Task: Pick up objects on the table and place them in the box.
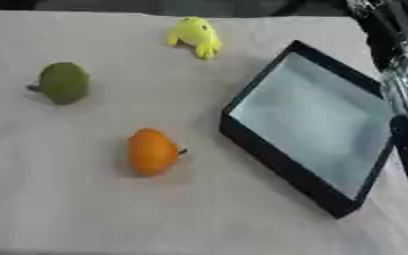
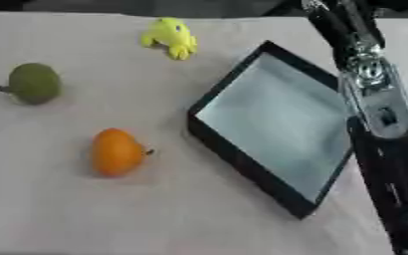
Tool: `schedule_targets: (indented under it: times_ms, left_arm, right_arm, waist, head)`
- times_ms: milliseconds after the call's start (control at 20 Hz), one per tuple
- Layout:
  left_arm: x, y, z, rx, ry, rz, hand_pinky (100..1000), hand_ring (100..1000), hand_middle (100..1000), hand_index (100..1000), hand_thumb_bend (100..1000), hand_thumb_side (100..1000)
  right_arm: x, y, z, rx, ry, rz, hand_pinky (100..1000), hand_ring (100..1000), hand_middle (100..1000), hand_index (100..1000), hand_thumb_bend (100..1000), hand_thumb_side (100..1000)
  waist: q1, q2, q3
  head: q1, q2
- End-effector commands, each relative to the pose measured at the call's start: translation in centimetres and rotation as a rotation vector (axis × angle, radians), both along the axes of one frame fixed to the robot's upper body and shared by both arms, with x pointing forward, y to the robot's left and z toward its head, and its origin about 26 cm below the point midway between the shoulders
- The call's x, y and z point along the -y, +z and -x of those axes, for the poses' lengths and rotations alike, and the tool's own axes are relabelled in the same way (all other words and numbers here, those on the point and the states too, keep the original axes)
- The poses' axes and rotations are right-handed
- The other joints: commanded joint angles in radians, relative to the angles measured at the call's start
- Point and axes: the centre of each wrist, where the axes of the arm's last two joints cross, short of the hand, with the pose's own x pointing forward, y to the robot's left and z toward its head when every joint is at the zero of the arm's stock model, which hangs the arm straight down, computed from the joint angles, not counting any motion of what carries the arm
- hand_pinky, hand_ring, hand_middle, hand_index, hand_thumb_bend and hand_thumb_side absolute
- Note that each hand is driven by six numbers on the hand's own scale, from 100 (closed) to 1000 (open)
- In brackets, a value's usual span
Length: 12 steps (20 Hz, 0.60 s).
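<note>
Three objects lie on the pale cloth. A yellow toy point(image 1: 194, 36) with small legs sits at the far middle. At the left is a round green fruit point(image 1: 64, 82) with a short stem. An orange fruit point(image 1: 151, 151) lies nearer, in the middle. The black box point(image 1: 277, 164) stands askew at the right, and its pale grey floor holds nothing. My right arm point(image 2: 373, 94), silver and black, runs down the right edge alongside the box's right wall. Its hand shows at the upper right. No left arm or hand is in view.
The table's far edge runs along the top, with dark floor beyond it. The cloth point(image 1: 77, 209) stretches bare across the front and left.
</note>
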Motion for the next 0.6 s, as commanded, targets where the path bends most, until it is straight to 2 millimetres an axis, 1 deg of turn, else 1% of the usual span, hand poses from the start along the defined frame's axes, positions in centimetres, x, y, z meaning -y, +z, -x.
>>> schedule_targets:
  times_ms: [50, 400, 500, 600]
  left_arm:
    - [-0.3, 1.1, 0.1, 0.030, 0.003, -0.028, 697, 588, 690, 807, 100, 778]
    - [-0.3, 1.1, 0.1, 0.030, 0.001, -0.030, 698, 589, 690, 807, 100, 776]
    - [-0.3, 1.1, 0.1, 0.029, -0.001, -0.031, 698, 589, 690, 807, 100, 775]
    - [-0.3, 1.0, 0.1, 0.027, -0.002, -0.033, 698, 589, 690, 807, 100, 774]
  right_arm:
    - [0.2, 1.5, -0.1, 0.036, 0.004, 0.022, 934, 806, 790, 818, 100, 638]
    - [-0.3, 1.8, -0.2, 0.037, 0.021, 0.042, 935, 813, 798, 821, 100, 635]
    - [-0.7, 2.2, -0.4, 0.045, 0.031, 0.054, 935, 817, 802, 822, 100, 616]
    - [-1.4, 3.0, -0.6, 0.059, 0.051, 0.084, 936, 824, 811, 827, 100, 577]
  waist:
    - [0.001, -0.016, 0.000]
    - [0.003, -0.020, 0.001]
    - [0.003, -0.023, 0.001]
    - [0.003, -0.027, 0.001]
  head:
    - [-0.002, 0.000]
    - [-0.003, 0.000]
    - [-0.003, 0.000]
    - [-0.004, 0.000]
